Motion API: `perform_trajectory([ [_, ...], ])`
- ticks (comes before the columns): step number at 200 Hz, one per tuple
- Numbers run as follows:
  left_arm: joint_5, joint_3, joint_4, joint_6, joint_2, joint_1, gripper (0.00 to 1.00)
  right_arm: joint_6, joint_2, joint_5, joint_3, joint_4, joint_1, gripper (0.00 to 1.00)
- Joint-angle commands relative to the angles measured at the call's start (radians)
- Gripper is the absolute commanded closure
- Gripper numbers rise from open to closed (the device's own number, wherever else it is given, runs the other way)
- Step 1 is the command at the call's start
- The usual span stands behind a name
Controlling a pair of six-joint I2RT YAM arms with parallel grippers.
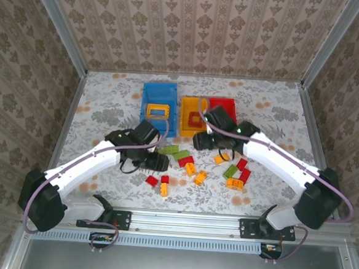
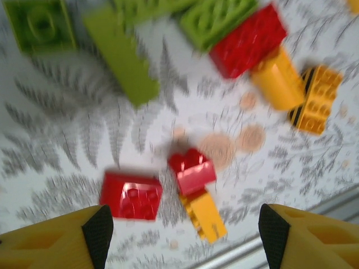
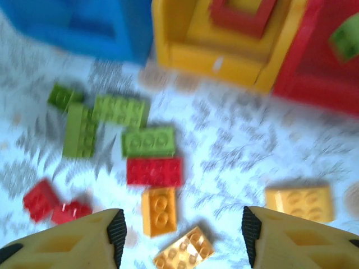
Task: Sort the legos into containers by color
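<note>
Both grippers hang open with nothing between the fingers. Your left gripper (image 2: 185, 241) is over a flat red brick (image 2: 130, 195) and a small red brick (image 2: 192, 170) that touches a yellow-orange brick (image 2: 205, 216); your right gripper (image 3: 184, 238) is over a wide red brick (image 3: 154, 171) hemmed in by a green brick (image 3: 148, 141) and an orange block (image 3: 159, 210).

The step looks like choosing one piece and closing on it. Favour a loner such as the flat red brick, since touching neighbours may be dragged along; square the fingers to its straight sides, drop vertically, close only once both pads flank it.

The legos (image 1: 192, 169) are small, glossy, studded bricks in red, green and yellow-orange, scattered on the patterned tabletop (image 1: 107, 105) between the arms; beyond them stand the blue bin (image 1: 144, 107), yellow-orange bin (image 1: 183, 119) and red bin (image 1: 229, 105), side by side. A yellow frame (image 1: 157, 111) lies in the blue bin; something green (image 3: 345, 36) sits in the red one, so check colours before each drop.
</note>
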Motion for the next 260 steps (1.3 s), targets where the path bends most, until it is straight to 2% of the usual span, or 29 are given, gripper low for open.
perform_trajectory([
  [1,0.067,-0.065,-0.034,-0.173,-0.045,-0.057,0.28,-0.036,-0.086,-0.17,-0.122,0.159,0.054,0.37],
  [23,0.076,-0.126,0.031,-0.317,-0.033,-0.13,0.28,-0.054,-0.129,-0.237,-0.216,0.212,0.138,0.33],
  [47,0.036,-0.134,0.079,-0.42,0.041,-0.196,0.28,-0.057,-0.157,-0.304,-0.321,0.331,0.199,0.31],
  [75,0.005,-0.132,0.154,-0.491,0.148,-0.235,0.3,-0.107,-0.257,-0.257,-0.462,0.502,0.265,0.3],
  [98,-0.027,-0.1,0.163,-0.523,0.238,-0.27,0.34,-0.123,-0.368,-0.197,-0.581,0.596,0.268,0.29],
  [133,-0.067,-0.078,0.167,-0.571,0.317,-0.301,0.52,-0.132,-0.443,-0.18,-0.634,0.576,0.267,0.3],
  [168,-0.123,-0.023,0.098,-0.558,0.324,-0.312,0.79,-0.124,-0.475,-0.174,-0.652,0.576,0.265,0.32],
  [182,-0.151,0.023,0.029,-0.554,0.298,-0.323,0.84,-0.128,-0.484,-0.164,-0.647,0.566,0.26,0.33],
  [197,-0.185,0.093,-0.069,-0.548,0.257,-0.327,0.85,-0.131,-0.496,-0.15,-0.635,0.562,0.247,0.33],
  [221,-0.24,0.225,-0.212,-0.498,0.207,-0.278,0.85,-0.119,-0.498,-0.108,-0.607,0.592,0.216,0.33],
  [260,-0.239,0.432,-0.267,-0.277,0.248,-0.013,0.86,-0.074,-0.386,-0.005,-0.534,0.699,0.16,0.3],
])
